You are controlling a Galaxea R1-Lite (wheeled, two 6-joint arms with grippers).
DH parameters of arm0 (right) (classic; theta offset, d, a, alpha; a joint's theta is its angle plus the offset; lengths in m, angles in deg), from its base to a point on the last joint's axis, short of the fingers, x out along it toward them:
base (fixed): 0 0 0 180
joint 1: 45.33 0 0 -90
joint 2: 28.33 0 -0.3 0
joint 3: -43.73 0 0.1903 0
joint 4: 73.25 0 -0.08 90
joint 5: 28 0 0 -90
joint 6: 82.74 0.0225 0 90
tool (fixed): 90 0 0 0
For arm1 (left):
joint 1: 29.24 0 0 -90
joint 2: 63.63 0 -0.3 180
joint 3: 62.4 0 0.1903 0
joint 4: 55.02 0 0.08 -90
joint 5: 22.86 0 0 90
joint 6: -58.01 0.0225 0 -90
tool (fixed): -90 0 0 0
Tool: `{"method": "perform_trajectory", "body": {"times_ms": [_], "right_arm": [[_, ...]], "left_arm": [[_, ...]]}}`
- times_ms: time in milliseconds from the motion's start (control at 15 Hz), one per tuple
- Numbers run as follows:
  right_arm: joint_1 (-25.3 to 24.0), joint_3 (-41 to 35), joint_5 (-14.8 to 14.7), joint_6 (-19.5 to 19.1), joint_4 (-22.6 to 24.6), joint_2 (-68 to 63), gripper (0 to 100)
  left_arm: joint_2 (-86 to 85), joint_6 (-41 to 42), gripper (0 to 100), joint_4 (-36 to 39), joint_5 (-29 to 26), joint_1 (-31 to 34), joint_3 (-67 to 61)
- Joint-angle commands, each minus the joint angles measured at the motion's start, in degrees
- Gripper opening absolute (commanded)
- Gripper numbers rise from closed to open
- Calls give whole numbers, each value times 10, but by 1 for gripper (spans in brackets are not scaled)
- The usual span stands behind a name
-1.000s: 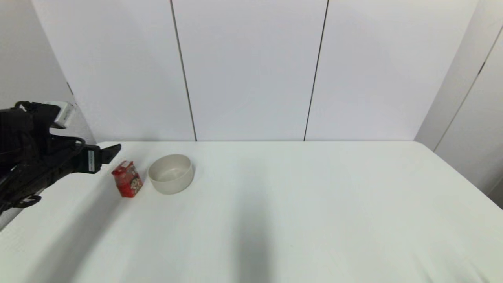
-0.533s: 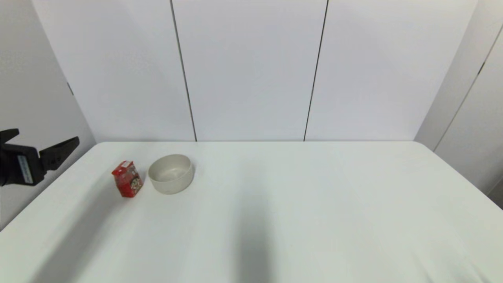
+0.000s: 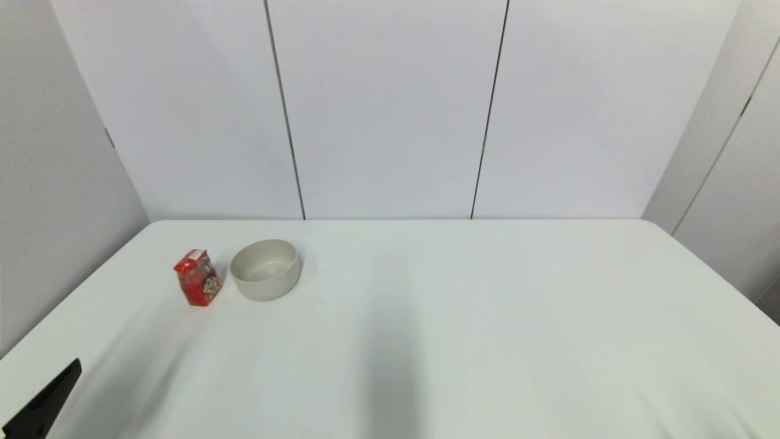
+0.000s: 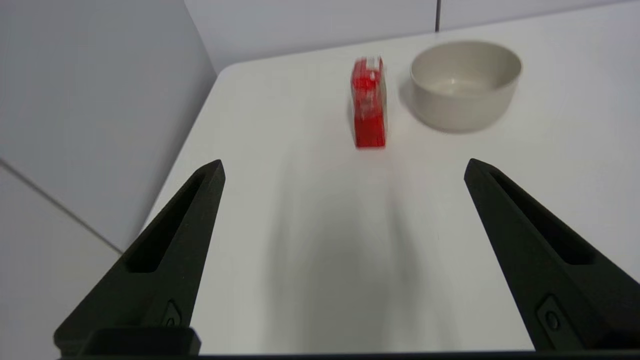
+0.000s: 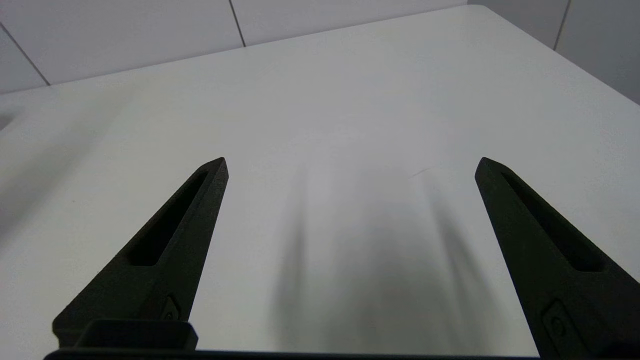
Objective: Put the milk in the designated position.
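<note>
Left gripper (image 4: pixel 342 167) pulled back and down from beside the milk (image 3: pixel 197 277): a second ago level with the carton near the table's far left corner, half a second ago off past the left edge, now only one black fingertip (image 3: pixel 46 402) showing at the near left corner in the head view. Jaws wide open and empty per the left wrist view, carton well ahead of them, centred between the tips. Milk unmoved throughout: upright on the table (image 3: pixel 463 329) toward the far left corner, just beside the beige bowl (image 3: pixel 265 269), on the bowl's left-edge side, narrow gap, not touching. Bowl likewise unmoved. Right gripper (image 5: pixel 350 165) parked over bare table toward the right side, jaws open, nothing between them. Reading: withdrawal with carton released and standing suggests placement already done, arm retreating to rest; designated position carries no marking, so correctness of spot not checkable from here. No tilt, no contact left
</note>
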Motion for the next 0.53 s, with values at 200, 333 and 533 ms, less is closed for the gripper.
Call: {"method": "perform_trajectory", "body": {"times_ms": [200, 333, 533], "right_arm": [[0, 0, 0, 0, 0, -1, 100], [0, 0, 0, 0, 0, -1, 100], [0, 0, 0, 1, 0, -1, 100]], "left_arm": [[-225, 2, 100, -108, -2, -1, -84], [-272, 1, 100, -148, -4, -11, -84], [-340, -8, 100, -198, -47, -19, -81]]}}
